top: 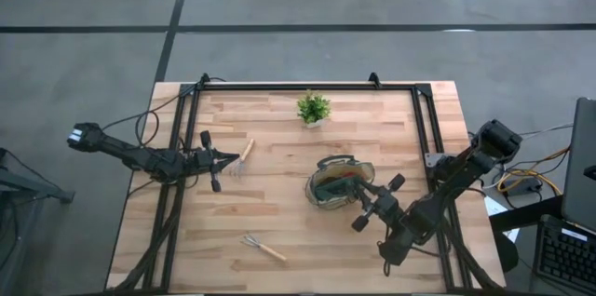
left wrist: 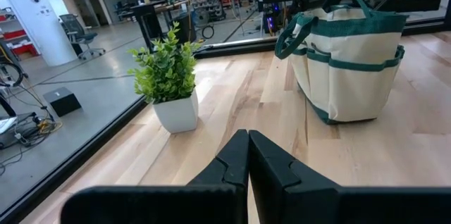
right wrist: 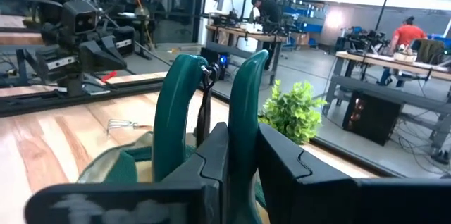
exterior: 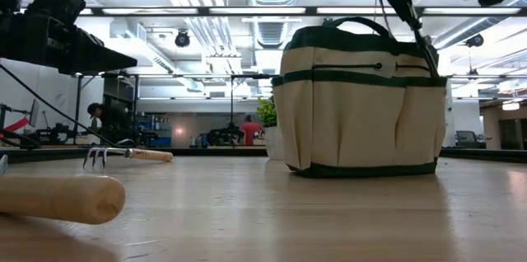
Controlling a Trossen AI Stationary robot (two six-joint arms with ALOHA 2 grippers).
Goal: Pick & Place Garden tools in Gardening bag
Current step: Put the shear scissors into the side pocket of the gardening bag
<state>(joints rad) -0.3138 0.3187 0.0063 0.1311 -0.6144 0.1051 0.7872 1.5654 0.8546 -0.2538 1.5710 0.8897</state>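
Only right wrist view — right gripper [right wrist: 243,157] clamped on green-handled pruning shears; left gripper [left wrist: 248,155] closed, empty.

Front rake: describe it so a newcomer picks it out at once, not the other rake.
Start at the gardening bag right of the table's middle. The rake lies alone on bare wood near the front edge, left of the bag. The other rake lies farther back, beside the left gripper, on the potted plant's side.

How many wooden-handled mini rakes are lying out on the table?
2: one rake left of centre near the left gripper, another rake near the front edge. More tools may be hidden inside the gardening bag.
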